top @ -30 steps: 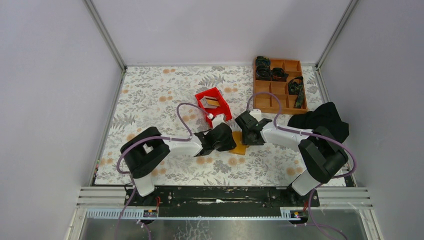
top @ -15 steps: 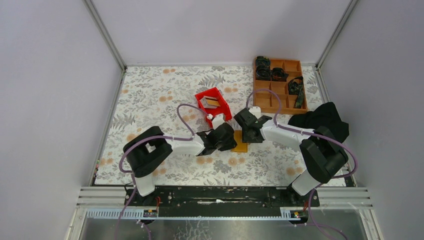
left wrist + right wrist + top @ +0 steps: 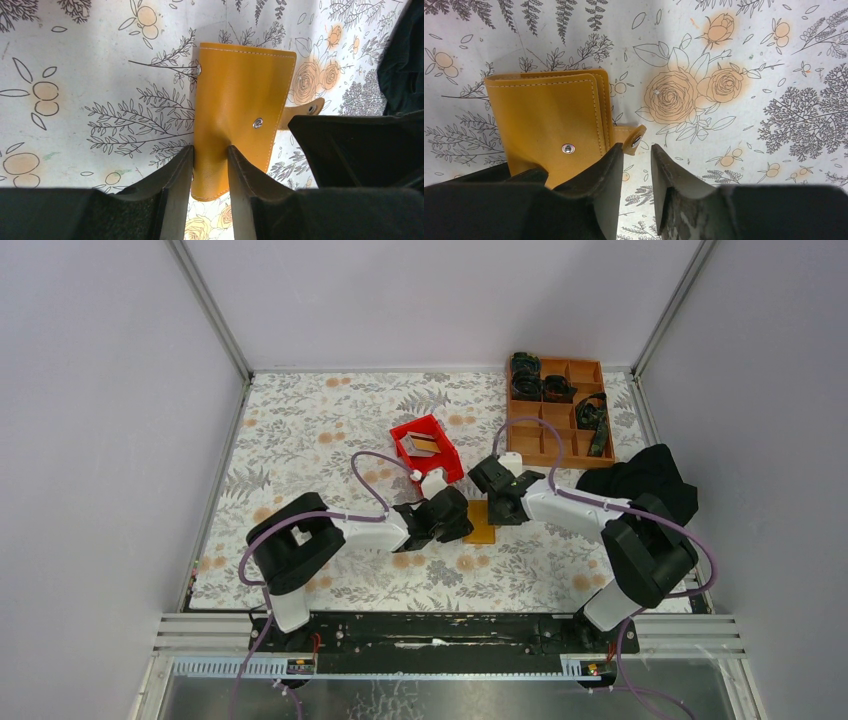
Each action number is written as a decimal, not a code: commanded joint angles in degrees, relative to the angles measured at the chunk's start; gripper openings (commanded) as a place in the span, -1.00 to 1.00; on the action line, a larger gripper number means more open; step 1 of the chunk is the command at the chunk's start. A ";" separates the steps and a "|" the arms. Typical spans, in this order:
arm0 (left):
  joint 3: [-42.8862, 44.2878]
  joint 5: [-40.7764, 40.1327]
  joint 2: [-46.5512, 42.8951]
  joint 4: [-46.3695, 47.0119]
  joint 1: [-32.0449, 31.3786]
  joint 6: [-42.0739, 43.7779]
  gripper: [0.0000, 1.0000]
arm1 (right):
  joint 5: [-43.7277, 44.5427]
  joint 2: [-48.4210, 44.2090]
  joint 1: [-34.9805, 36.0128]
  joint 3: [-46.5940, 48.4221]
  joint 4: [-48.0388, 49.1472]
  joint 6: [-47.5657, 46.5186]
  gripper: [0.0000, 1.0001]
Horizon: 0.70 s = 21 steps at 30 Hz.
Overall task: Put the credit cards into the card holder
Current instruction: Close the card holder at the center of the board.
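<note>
Pinching the card holder (image 3: 240, 95) are left fingers (image 3: 174, 174); right fingers (image 3: 606, 171) gape alongside.

A floral tablecloth (image 3: 330, 430), white with grey sprigs and orange blossoms, forms the work surface. Plain pale lilac walls (image 3: 440, 300) rise behind it and on both sides of it, joined by slanting aluminium posts (image 3: 212, 315). Along its near edge runs a black rail (image 3: 430, 630) on a ribbed metal strip (image 3: 200, 635). The light is soft and even.

Bright, even light. The left pincer (image 3: 210, 148) looms dark and soft-edged close to the lens; the wallet (image 3: 240, 85) just beyond its tips is crisp, faintly shadowed.
</note>
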 commanded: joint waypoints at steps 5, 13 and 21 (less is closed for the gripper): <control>-4.84 -0.64 7.62 -16.55 -0.51 0.13 -0.25 | 2.70 -4.23 -0.26 0.11 -1.44 -0.10 -0.45; -4.95 -0.15 8.12 -16.42 -0.51 -1.39 -0.26 | 2.63 -6.03 -0.39 -1.36 -1.69 -0.37 -0.58; -5.72 0.03 7.86 -16.16 -0.67 -2.78 -0.27 | 2.07 -6.54 -1.15 -2.18 -0.99 -0.85 -0.67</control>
